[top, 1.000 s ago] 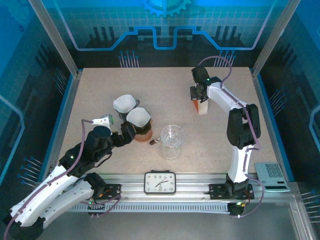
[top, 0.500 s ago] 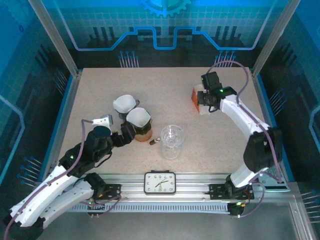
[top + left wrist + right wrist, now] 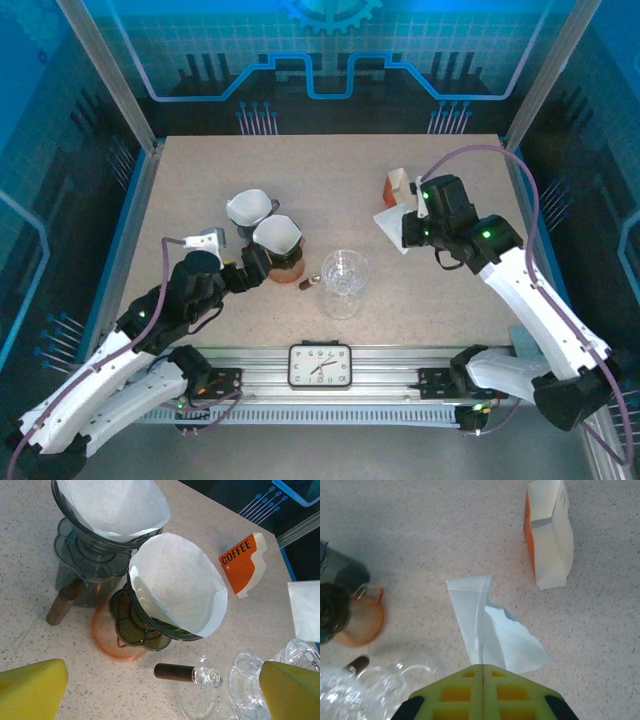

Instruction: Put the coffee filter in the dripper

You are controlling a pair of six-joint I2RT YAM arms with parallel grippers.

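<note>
The right gripper (image 3: 410,232) has its yellow fingers (image 3: 455,692) pressed together, pinching the edge of a white paper coffee filter (image 3: 487,630). The filter is over the speckled beige tabletop (image 3: 330,165), near the orange-and-white cardboard carton marked COFFEE (image 3: 397,186) and well apart from the empty clear glass dripper (image 3: 343,280). The left gripper (image 3: 255,265) is spread wide and holds nothing. It sits just beside a smoked-glass dripper on an orange base (image 3: 150,625), which is already lined with white paper. A second lined dark dripper (image 3: 100,535) stands behind that one.
</note>
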